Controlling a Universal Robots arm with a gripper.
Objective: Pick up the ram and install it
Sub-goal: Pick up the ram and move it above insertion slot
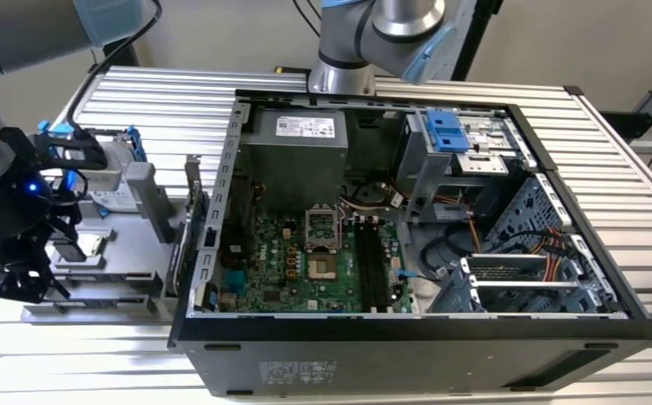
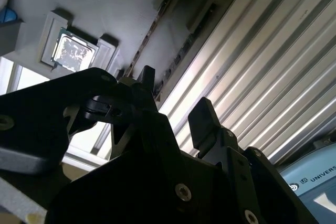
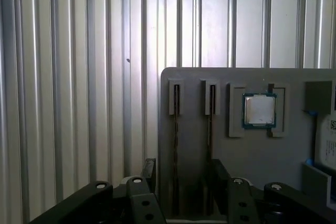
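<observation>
Two ram sticks stand on edge in narrow slots of a grey parts tray (image 3: 252,156). In the first wrist view, one ram stick (image 3: 176,145) runs up between my fingertips and the other ram stick (image 3: 211,124) lies by the inner side of one finger (image 3: 219,174). My gripper (image 3: 184,174) hovers above them, open and holding nothing. In the second wrist view the gripper (image 2: 176,98) stands over the tray's edge, with a ram stick (image 2: 157,24) beyond it. In the exterior view the gripper (image 1: 19,283) hangs over the tray (image 1: 123,278) at that view's left, beside the open computer case (image 1: 416,329).
A square silver CPU chip (image 3: 259,110) sits in a tray pocket near the ram slots. A hard drive with blue brackets (image 1: 99,160) stands at the tray's far end. The motherboard's black memory slots (image 1: 373,263) lie inside the case. A ribbed metal table (image 3: 79,77) surrounds everything.
</observation>
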